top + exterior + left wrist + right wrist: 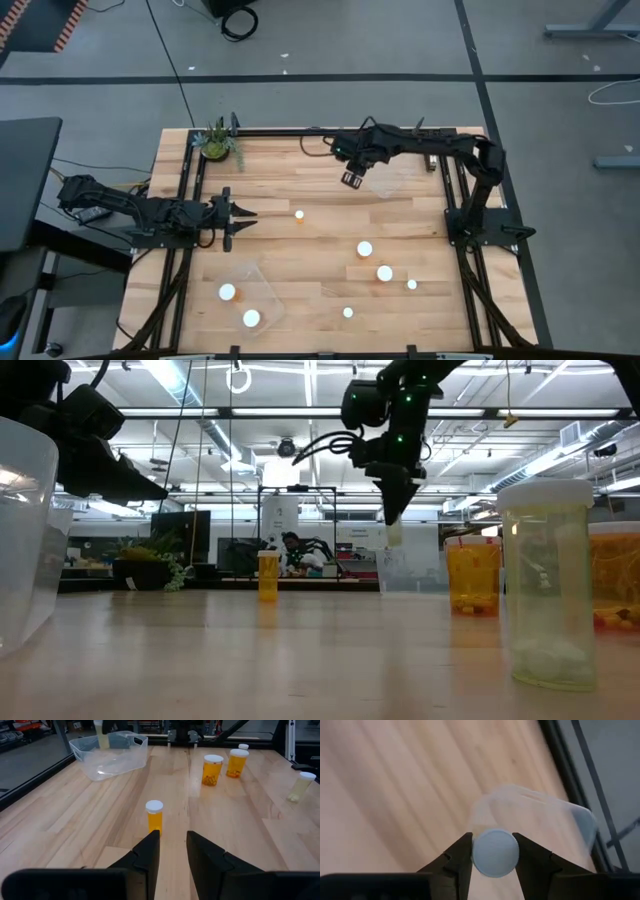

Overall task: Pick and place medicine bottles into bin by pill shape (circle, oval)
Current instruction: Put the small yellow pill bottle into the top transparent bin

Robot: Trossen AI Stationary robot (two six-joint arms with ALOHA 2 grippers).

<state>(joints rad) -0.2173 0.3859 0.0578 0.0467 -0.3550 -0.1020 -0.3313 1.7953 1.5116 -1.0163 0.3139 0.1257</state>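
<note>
The right claw (491, 851) is clamped on a medicine bottle (493, 852) by its round white cap, fingers pressed to either side, and carries it high above the far side of the bench (300, 190) — just beside the clear bin (392, 178) at the far right, presumably so the bottle can be dropped in from above. The low view shows the bottle hanging from the claw's tips well off the wood. The left claw (240, 217) waits well above the wood near the left edge with its fingers narrowly parted and nothing between them, aimed at a lone orange bottle (154, 817) standing just ahead — a likely next pick. Other bottles (384, 273) stand loose on the near right, and two sit in the near bin (268, 290).
</note>
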